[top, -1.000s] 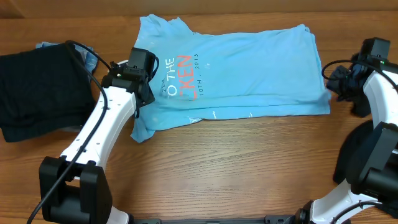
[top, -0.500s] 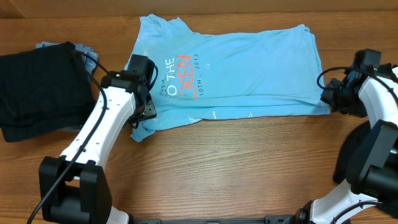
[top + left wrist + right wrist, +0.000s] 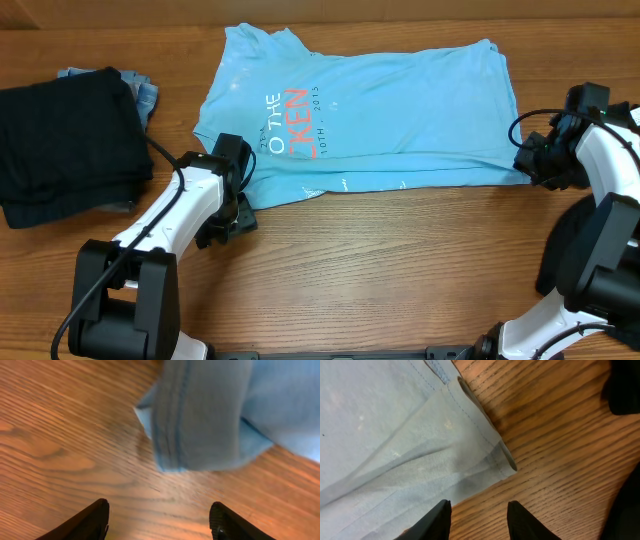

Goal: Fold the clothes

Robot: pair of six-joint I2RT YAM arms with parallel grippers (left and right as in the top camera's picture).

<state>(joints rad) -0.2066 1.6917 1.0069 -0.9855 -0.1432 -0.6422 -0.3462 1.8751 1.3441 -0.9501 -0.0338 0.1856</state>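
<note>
Wood-grain counter point(image 3: 380, 280) fills the view from above, with two white robot arms rising from the near edge, one on each side.

On the left, the left gripper point(image 3: 232, 212) sits low over bare wood just in front of the near-left corner of a light blue T-shirt point(image 3: 400, 110). In the left wrist view, the left gripper point(image 3: 160, 525) is spread wide and holds nothing. Its two dark fingers point(image 3: 92, 520) show at the bottom edge, and the stitched corner of the T-shirt point(image 3: 210, 425) lies just ahead of them, apart from both.

On the right, the right gripper point(image 3: 532, 162) is at the near-right corner of the shirt. Its wrist view shows the right gripper point(image 3: 477, 522) also spread apart and grasping nothing. The layered hem corner of the shirt point(image 3: 410, 460) lies flat on the wood just beyond the tips.

Farther back, the T-shirt is spread sideways across the middle of the counter, collar end to the left, its near long edge folded over. Red and white lettering point(image 3: 290, 125) runs across the left half.

Well to the left, a folded black garment point(image 3: 60, 140) lies apart from the shirt, with a bit of blue cloth point(image 3: 146, 95) peeking from beneath its far-right edge.
</note>
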